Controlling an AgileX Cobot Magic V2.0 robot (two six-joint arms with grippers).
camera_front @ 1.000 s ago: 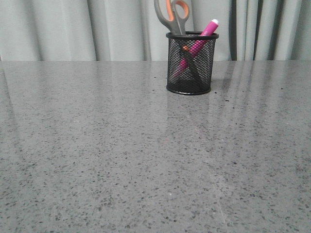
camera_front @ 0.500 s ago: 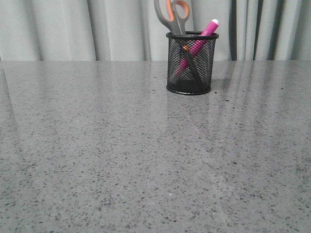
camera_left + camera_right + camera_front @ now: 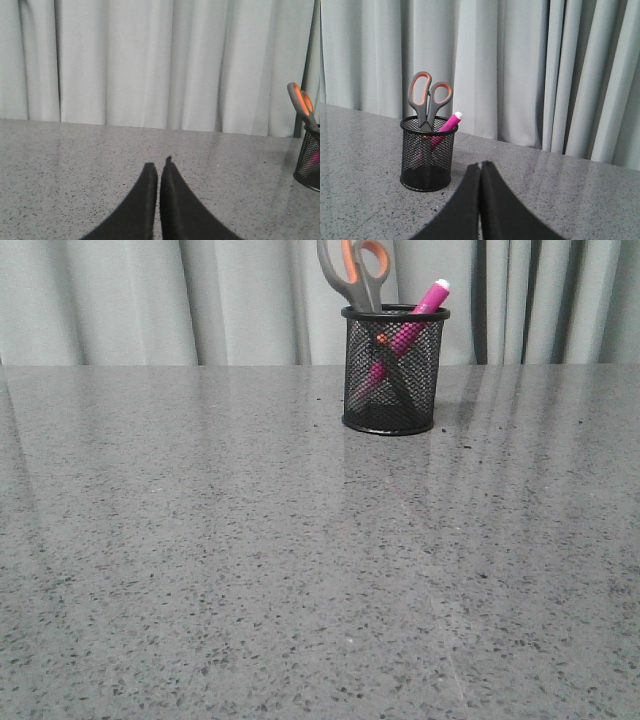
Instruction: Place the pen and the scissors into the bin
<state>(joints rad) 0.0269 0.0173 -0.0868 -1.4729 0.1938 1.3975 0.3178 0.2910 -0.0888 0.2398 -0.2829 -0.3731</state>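
Both my jaws are pressed together, empty; the tall scissors point(image 3: 354, 272) could tip the bin point(image 3: 393, 370) if I knock it.

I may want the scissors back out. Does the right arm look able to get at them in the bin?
Probably yes: the scissors handles stick up above the bin rim, with bare table before the shut right gripper.

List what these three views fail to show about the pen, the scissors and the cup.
- Scissors: front view, handle tops cut off by the top edge; blades blurred behind the mesh.
- Pen: lower end hidden inside the cup in the right wrist view.
- Left wrist view: cup cut off by the right edge; pen only a pink blur through the mesh.
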